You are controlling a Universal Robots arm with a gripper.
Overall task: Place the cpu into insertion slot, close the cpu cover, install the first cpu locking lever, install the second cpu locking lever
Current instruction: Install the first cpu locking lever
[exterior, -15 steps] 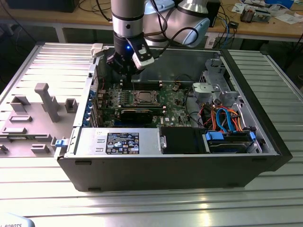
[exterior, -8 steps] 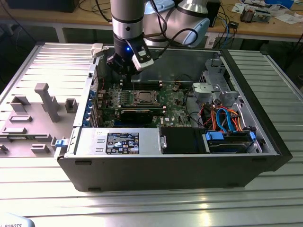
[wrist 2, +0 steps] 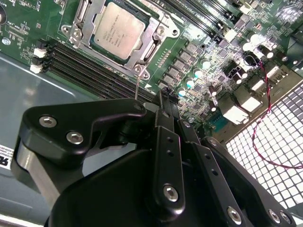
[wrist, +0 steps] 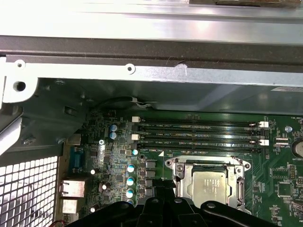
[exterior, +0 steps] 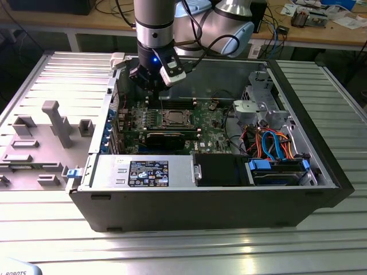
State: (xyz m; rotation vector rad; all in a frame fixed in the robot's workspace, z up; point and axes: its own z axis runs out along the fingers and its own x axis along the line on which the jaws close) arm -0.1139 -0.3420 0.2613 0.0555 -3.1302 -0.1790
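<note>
An open computer case [exterior: 206, 206] lies on a ribbed metal table [exterior: 172, 246], with the green circuit board [exterior: 212, 123] facing up. The chip [wrist 2: 118, 33] already sits in the socket [wrist: 176, 176], its dull silver top flat and level. The cover [wrist 2: 152, 41] lies down around it, framing the chip through its square window.

The gripper [exterior: 150, 91] hangs over the far part of the board, a little toward the exterior view's left of the socket and just beyond it, apart from the chip. Its black fingers [wrist 2: 166, 142] look drawn together with nothing between them, though the tips are partly hidden by the linkage.

The long memory slots [wrist: 199, 132] run along the far side of the socket. A thin wire [wrist 2: 137, 87] rises beside the socket's edge; whether it is a locking lever cannot be told.
</note>
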